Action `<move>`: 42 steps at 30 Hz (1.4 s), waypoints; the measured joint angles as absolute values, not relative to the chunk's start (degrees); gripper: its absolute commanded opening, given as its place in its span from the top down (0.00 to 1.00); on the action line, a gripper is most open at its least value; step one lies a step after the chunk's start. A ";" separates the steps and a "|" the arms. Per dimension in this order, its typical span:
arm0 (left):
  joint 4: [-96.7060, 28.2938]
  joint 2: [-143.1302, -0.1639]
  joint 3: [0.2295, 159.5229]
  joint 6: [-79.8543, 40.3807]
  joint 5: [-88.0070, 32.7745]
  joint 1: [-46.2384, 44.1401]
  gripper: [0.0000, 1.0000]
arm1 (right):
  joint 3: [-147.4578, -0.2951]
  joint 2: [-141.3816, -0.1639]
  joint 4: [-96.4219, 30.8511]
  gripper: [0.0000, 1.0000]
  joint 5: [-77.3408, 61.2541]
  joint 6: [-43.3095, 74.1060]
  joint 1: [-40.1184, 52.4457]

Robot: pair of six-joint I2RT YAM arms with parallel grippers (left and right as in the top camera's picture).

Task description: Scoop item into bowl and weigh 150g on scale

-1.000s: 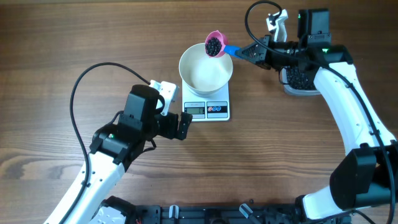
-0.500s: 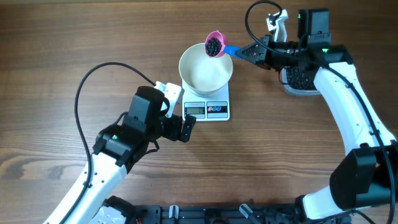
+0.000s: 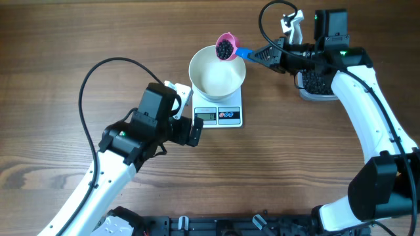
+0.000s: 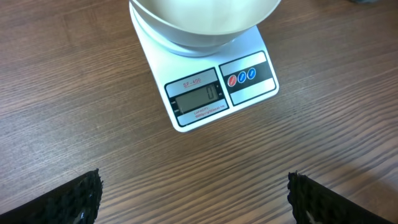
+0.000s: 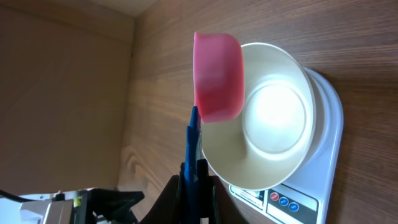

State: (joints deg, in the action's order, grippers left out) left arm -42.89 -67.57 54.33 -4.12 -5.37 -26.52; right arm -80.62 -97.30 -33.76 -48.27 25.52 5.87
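Beans (image 3: 225,48) lie heaped in the pink scoop (image 5: 217,78), held over the rim of the empty bowl (image 3: 216,80) on the scale (image 3: 230,117); more are seen in the tub (image 3: 317,84). The right gripper (image 3: 266,56) is clamped on the scoop's blue handle; the left gripper (image 4: 196,190) hangs empty, jaws apart, before the display. A slow wrist roll is advised, so beans are tipped toward the bowl's middle and none bounce over the rim.

Robot lab: cabled arm (image 3: 98,180), wooden table (image 3: 65,39)
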 measured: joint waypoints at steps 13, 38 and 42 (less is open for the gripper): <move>-42.89 -69.54 54.39 -4.12 -5.41 -26.52 0.00 | -80.62 -97.30 -33.76 0.96 -49.28 25.52 5.87; -41.58 -69.54 54.39 -0.10 -8.16 -26.52 0.00 | -80.62 -97.30 -33.76 0.96 -49.30 25.52 5.87; -41.58 -69.54 54.39 -0.25 -7.97 -26.52 0.00 | -80.62 -97.30 -33.76 0.96 -49.30 25.52 5.87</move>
State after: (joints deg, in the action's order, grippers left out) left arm -41.58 -69.54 54.39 -0.25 -7.97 -26.52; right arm -80.62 -97.30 -33.76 -49.30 25.52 5.87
